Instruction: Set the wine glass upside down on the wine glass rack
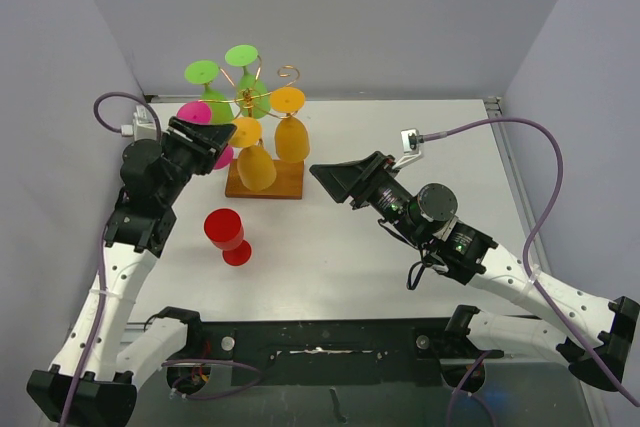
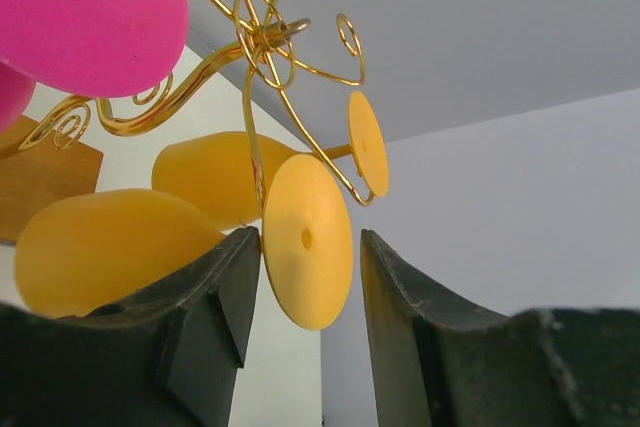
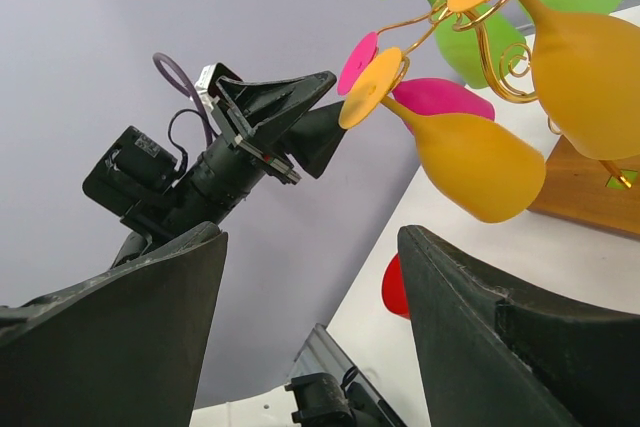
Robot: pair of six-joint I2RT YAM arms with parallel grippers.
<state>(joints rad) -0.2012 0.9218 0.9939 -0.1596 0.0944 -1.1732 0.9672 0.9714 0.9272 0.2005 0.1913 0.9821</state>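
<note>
As I hover, left pincer [image 2: 308,247]: released, straddling orange plastic glass's foot [image 2: 300,282].
Right pincer [image 3: 310,237]: released, empty.
Red plastic wine glass [image 1: 224,228]: prob. light, slick; grip stem.

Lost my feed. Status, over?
Left gripper open, flanking foot of hung yellow glass. Right gripper open, empty. Red wine glass on table, not on wine glass rack.

White arms [image 1: 112,282], purple cables [image 1: 545,177], black end effectors [image 1: 330,185].
</note>
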